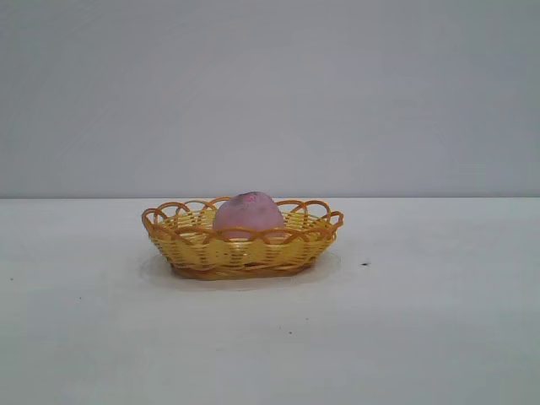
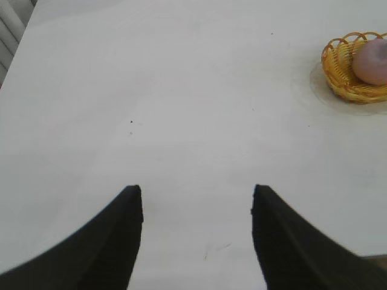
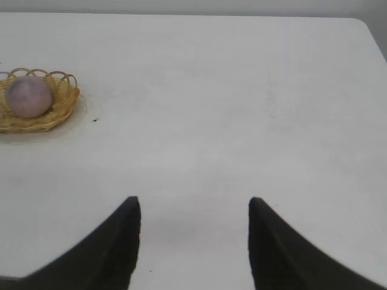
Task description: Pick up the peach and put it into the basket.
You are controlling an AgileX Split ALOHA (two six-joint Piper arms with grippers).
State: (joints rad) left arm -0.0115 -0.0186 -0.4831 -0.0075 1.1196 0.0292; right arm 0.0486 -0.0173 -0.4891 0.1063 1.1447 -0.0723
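Left gripper (image 2: 198,192): your black fingers stand apart over bare table, holding nothing, well away from the basket.
Right gripper (image 3: 195,202): same for you here, fingers apart, nothing between them.
White flat table (image 1: 439,321): you see one tiny dark speck near the basket.
Yellow woven oval basket with orange looped rim (image 1: 202,250): sits mid-table.
Dusty pink round peach (image 1: 248,212): lies inside the basket.

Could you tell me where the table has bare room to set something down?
Nearly everywhere. The table is bare on both sides of the basket and in front of it. The left gripper and right gripper hang open over bare tabletop, well clear of the basket. Only the basket is taken: the peach sits inside.
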